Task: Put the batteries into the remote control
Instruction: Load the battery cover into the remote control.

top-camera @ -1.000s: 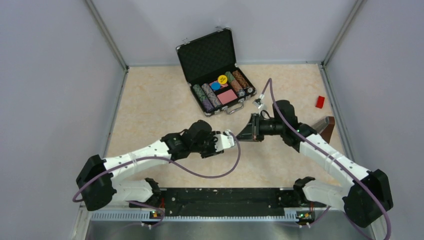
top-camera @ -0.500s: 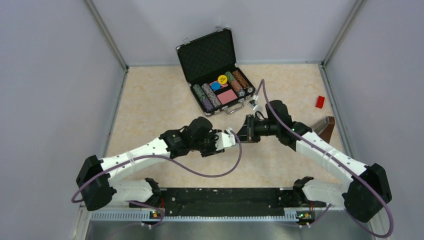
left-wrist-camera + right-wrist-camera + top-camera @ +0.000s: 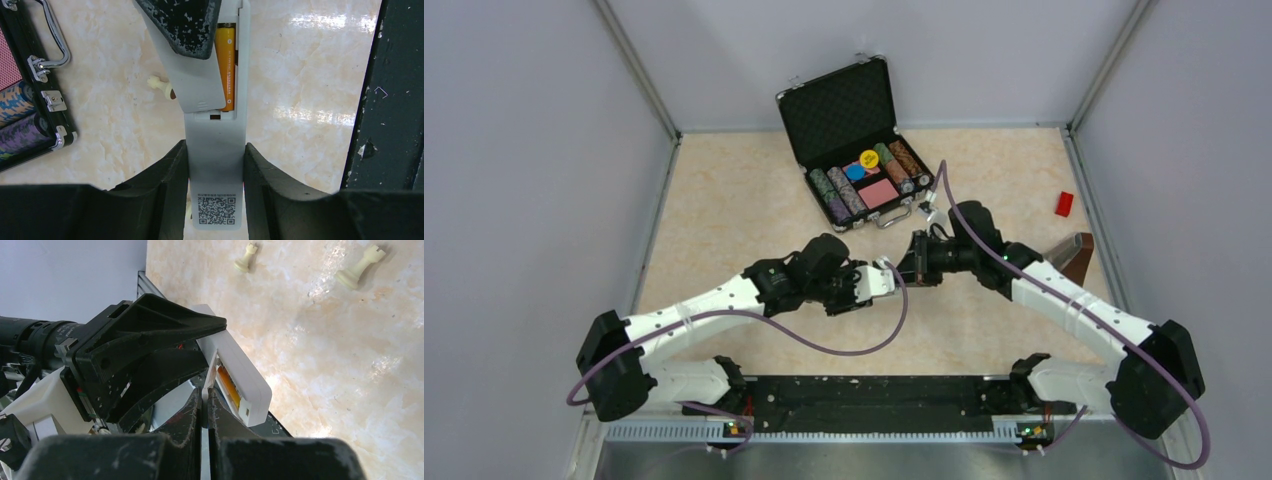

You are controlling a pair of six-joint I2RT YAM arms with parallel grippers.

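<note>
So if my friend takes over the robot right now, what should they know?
Left gripper: shut on the remote control, near its QR-code end.
Right gripper: shut on the thin white battery cover, which lies askew on the remote, not closed.
Done: the orange battery sits in the remote.
Unclear: the other battery is not in view, perhaps under the cover.
Left: confirm it is in, then probably seat the cover.

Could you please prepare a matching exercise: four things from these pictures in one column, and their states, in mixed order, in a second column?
1 remote control
2 orange battery
3 battery cover
4 poker chip case

a open, lid raised
b pinched by the right gripper
c clamped in the left gripper
d lying inside the remote control

Pairs: 1-c, 2-d, 3-b, 4-a
</note>
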